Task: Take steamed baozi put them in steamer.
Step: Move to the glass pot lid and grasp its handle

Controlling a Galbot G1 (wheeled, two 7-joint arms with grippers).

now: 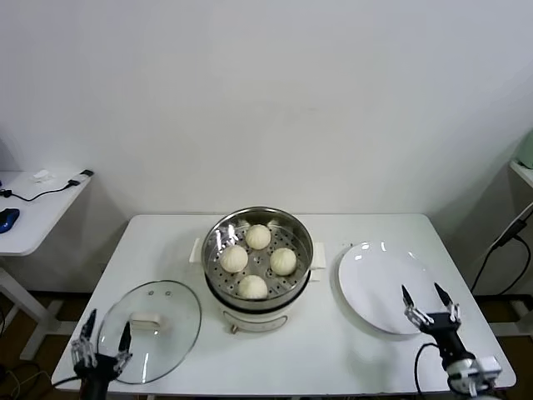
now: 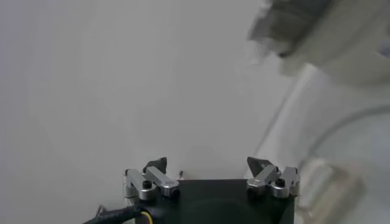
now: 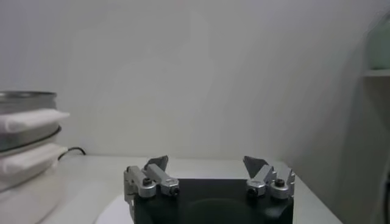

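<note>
Head view: the four small round cream-white dough baozi [image 1: 258,260] already sit inside the round shiny stainless-steel steamer [image 1: 218,235], on its perforated tray, centre of frame. They form a loose diamond; none looks to touch another.

The flat white round plate [image 1: 375,279] at right-centre holds nothing. The round glass lid [image 1: 166,321] lies flat on the white desk [image 1: 333,358] at lower left.

Left pincer [image 1: 102,340] is in the lower-left corner, at the near edge of the lid, jaws spread, holding nothing. Right pincer [image 1: 426,298] is at lower right, over the near edge of the plate, also spread and empty.

Key relation: the buns lie up and toward frame centre from both pincers, roughly between them. Right pincer looks a bit closer to the steamer. Buns are round, so no long axis to line up with. Judging by this, loading looks done; no bun is left outside.

View diffs: right wrist view shows the steamer side-on at frame left w/ its white handles, no buns visible. Left wrist view shows only blurred lid glass and part of the steamer at frame right plus the open left pincer [image 2: 211,165]. Only the head view shows the bun count.
</note>
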